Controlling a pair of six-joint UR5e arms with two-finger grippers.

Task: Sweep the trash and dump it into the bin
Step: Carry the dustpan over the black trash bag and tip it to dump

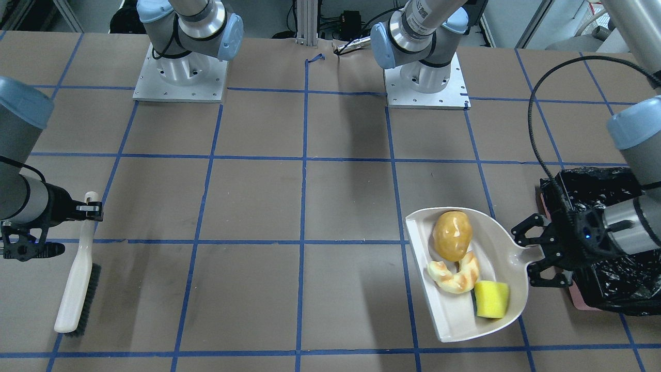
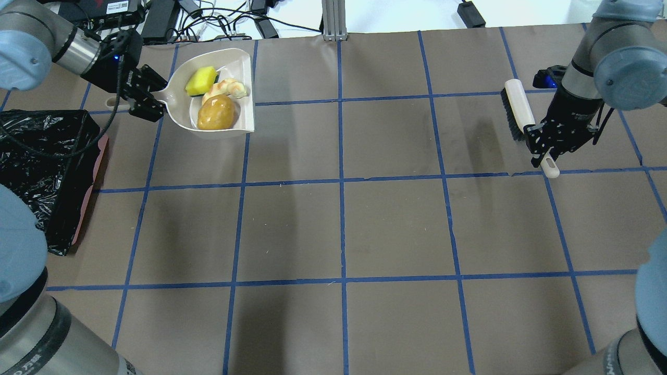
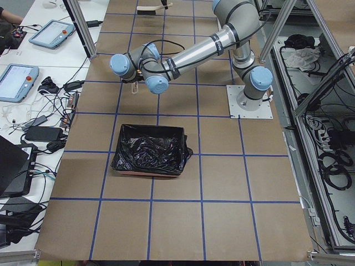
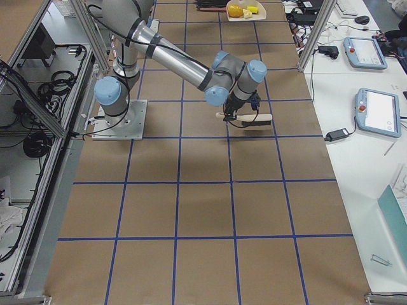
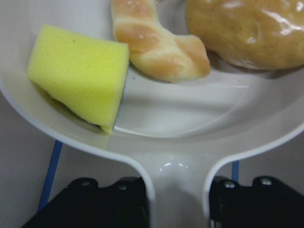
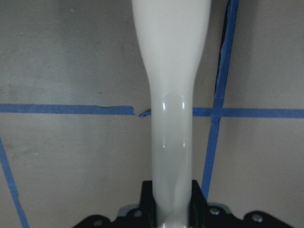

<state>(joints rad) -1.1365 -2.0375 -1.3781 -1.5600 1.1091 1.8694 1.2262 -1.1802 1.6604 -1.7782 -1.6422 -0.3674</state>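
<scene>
Overhead exterior shows potato (image 2: 216,113), croissant (image 2: 225,87) and sponge (image 2: 200,82) in the dustpan (image 2: 243,61), its handle clamped by the left hand (image 2: 158,98); the right hand (image 2: 544,149) grips the brush (image 2: 516,107).

Both arms stretch outward, left hand (image 2: 156,96) clamping the dustpan (image 2: 243,63), right hand (image 2: 545,149) the brush (image 2: 516,102).

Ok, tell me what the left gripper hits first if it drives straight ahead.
The table top: the left gripper points steeply down, across the handle it holds. The croissant piece lies off to the side, in the held pan.

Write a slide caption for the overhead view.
Left gripper holds the dustpan loaded with trash near the bin; right gripper grips the brush.
</scene>
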